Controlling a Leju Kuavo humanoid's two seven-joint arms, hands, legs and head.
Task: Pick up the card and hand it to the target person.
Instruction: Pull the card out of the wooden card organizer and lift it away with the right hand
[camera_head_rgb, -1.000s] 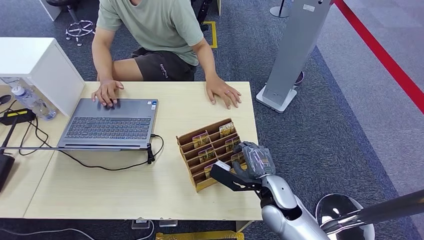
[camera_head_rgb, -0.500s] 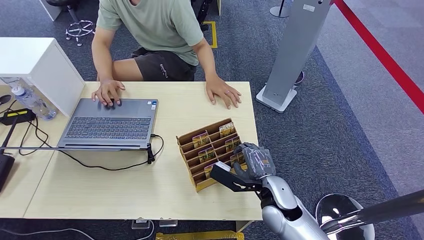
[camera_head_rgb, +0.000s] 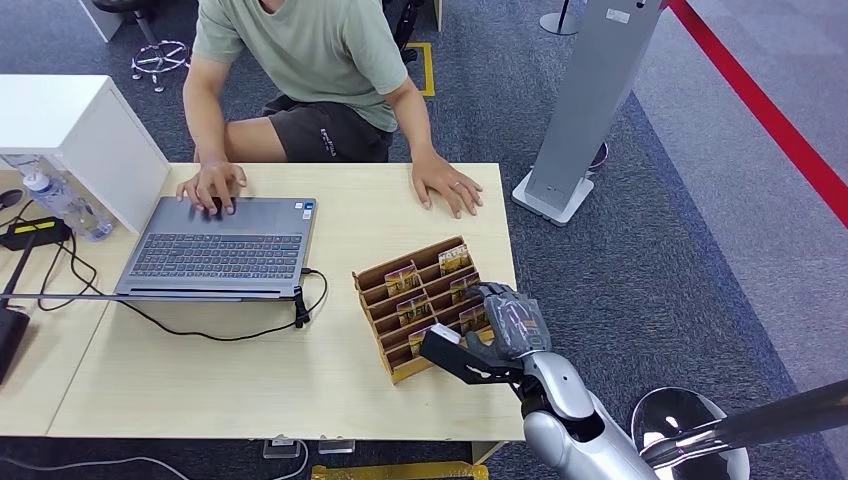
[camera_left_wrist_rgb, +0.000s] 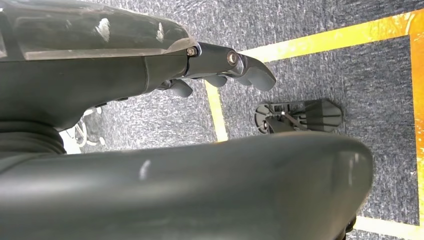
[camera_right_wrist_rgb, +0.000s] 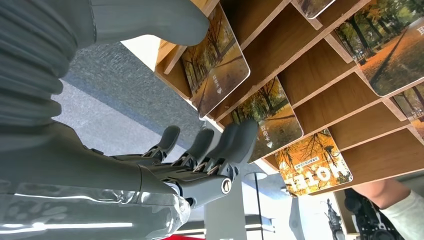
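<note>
Seeing the right hand (camera_head_rgb: 508, 318) sitting at the right end of the wooden card rack (camera_head_rgb: 378, 283), over its near-right slots. From the right wrist view the fingers (camera_right_wrist_rgb: 235, 142) are loosely curled with the tips just beside the edge of one card (camera_right_wrist_rgb: 265, 120); thumb (camera_right_wrist_rgb: 150, 20) is up on the other side, next to another card (camera_right_wrist_rgb: 216, 62). I don't see anything pinched between them: hand is part-open, holding nothing as far as I can tell. Can't tell if a fingertip actually touches a card.

Cards are all in the rack, leaning in their slots, autumn-tree print facing up. Rack stands on the light wood table (camera_head_rgb: 250, 370), right half, angled, near the front-right corner.

Left hand (camera_left_wrist_rgb: 225, 67) shows in the left wrist view, hanging over grey carpet with yellow floor tape (camera_left_wrist_rgb: 320, 37). Fingers curled in slightly, nothing in them; I can't tell if it counts as wide or closed from this angle.

Person (camera_head_rgb: 300, 60) in green shirt sits at the far side of the table. One of their hands (camera_head_rgb: 212, 185) rests on the open laptop (camera_head_rgb: 220, 250), the other hand (camera_head_rgb: 446, 186) lies flat on the table, well apart from the rack. Black cable (camera_head_rgb: 200, 335) runs from the laptop along the table. White box (camera_head_rgb: 80, 140) and a water bottle (camera_head_rgb: 60, 205) at the far left.
</note>
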